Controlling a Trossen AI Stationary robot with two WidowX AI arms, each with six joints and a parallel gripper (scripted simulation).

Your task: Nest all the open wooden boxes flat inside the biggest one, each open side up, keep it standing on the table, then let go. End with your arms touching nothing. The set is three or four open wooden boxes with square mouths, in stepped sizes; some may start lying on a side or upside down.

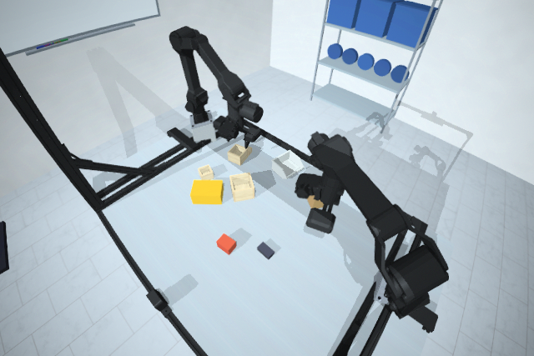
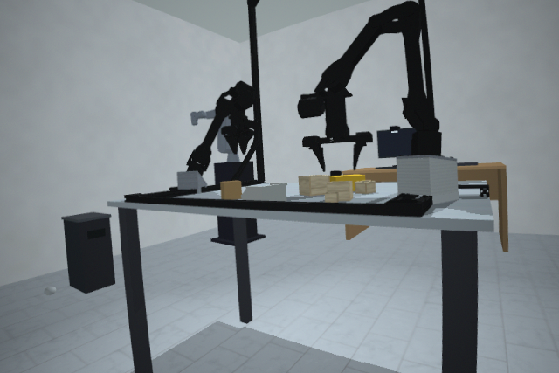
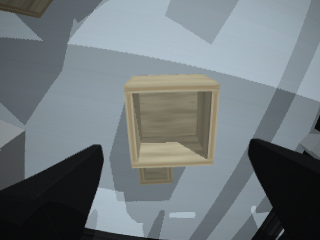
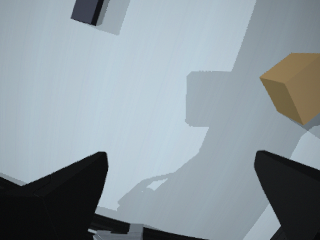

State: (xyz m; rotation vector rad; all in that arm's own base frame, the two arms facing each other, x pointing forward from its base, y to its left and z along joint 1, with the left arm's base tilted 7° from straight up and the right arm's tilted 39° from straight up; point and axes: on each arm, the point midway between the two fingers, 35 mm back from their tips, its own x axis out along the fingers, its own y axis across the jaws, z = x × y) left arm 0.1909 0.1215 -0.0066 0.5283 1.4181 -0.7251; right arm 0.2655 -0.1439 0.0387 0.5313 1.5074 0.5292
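Wooden boxes (image 1: 243,194) (image 2: 313,186) (image 3: 172,82) — seemingly four; arms (image 1: 366,183) (image 2: 363,51) — two.

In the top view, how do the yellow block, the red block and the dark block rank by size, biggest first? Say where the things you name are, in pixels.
1. Yellow block (image 1: 207,192)
2. Red block (image 1: 226,243)
3. Dark block (image 1: 265,250) (image 4: 88,11), slightly smaller than the red one
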